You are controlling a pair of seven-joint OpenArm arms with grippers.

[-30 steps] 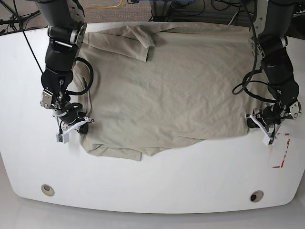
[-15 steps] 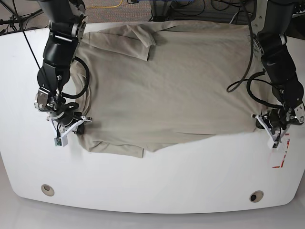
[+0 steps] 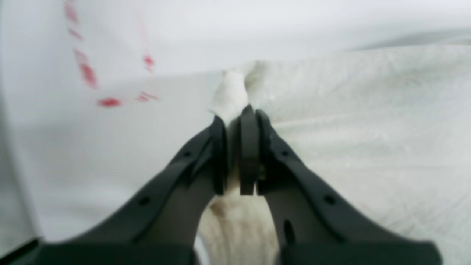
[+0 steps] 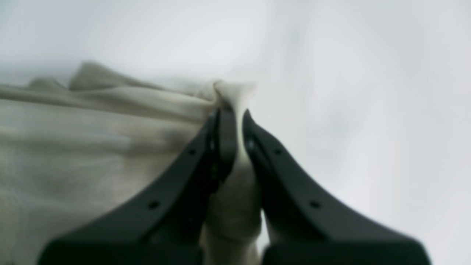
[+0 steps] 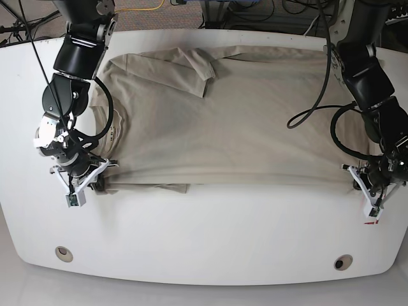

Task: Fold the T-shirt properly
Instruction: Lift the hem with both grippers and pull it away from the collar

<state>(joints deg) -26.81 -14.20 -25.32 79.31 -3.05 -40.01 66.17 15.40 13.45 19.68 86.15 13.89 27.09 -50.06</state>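
The khaki-beige T-shirt [image 5: 229,121] lies spread across the white table [image 5: 204,236]. Its collar is at the left and one sleeve [image 5: 199,65] is folded over at the back. Its near edge runs straight and taut between my two grippers. My right gripper [image 5: 95,180] is shut on the shirt's near left corner. In the right wrist view the gripper [image 4: 235,114] pinches bunched cloth [image 4: 92,140]. My left gripper [image 5: 364,185] is shut on the near right corner. In the left wrist view the gripper [image 3: 237,114] clamps a fold of the shirt [image 3: 368,129].
Red tape marks [image 3: 108,102] lie on the table just beside my left gripper. Two round holes [image 5: 63,253] [image 5: 342,262] sit near the table's front edge. Cables lie behind the table's back edge.
Both grippers have moved outward and toward the front with the shirt's corners. The wrinkled, sagging near edge is now pulled straight and held higher off the table.
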